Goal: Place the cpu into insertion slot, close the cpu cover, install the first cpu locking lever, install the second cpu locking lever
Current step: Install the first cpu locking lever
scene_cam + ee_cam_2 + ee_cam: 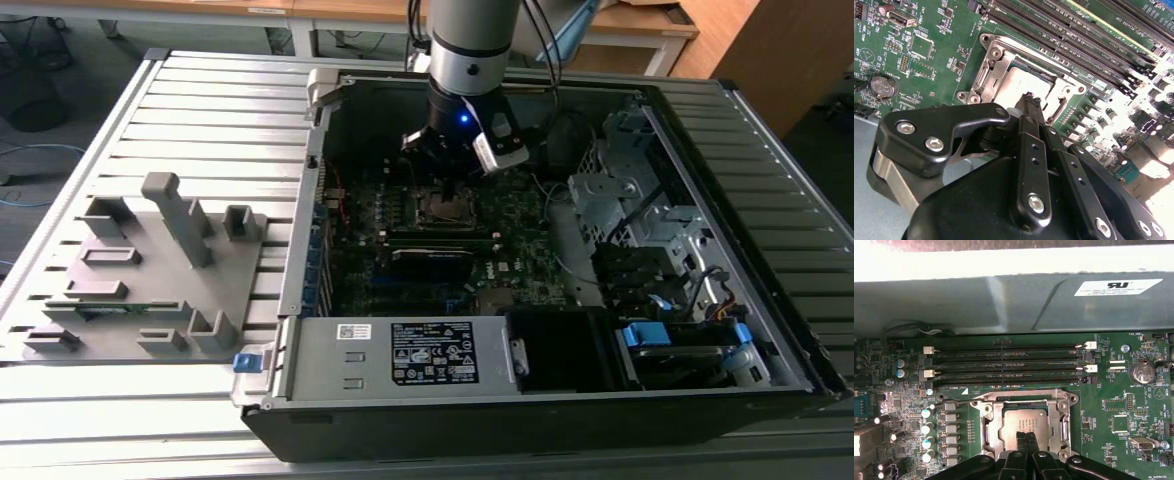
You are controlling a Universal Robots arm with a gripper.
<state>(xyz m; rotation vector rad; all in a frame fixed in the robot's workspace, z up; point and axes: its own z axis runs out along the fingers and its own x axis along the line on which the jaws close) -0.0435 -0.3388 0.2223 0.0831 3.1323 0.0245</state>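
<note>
— Where does the tool (443, 172) stand in the exterior view?
— Low inside the open case (299, 265), just above the slot (445, 208).
— And in the second wrist view?
— Its fingers (1030, 135) are clenched together, their tips over the cpu (1021, 80). Whether they touch it cannot be told.
— In the first wrist view?
— The cpu lies in the slot, with the cover (988, 426) flat around it, beside the long memory slots (1004, 360).

Cpu (1024, 424) sits in insertion slot (983, 409), gripper (1026, 435) over it; memory slots (1004, 371) just beside, between slot and case wall (1004, 305).
</note>
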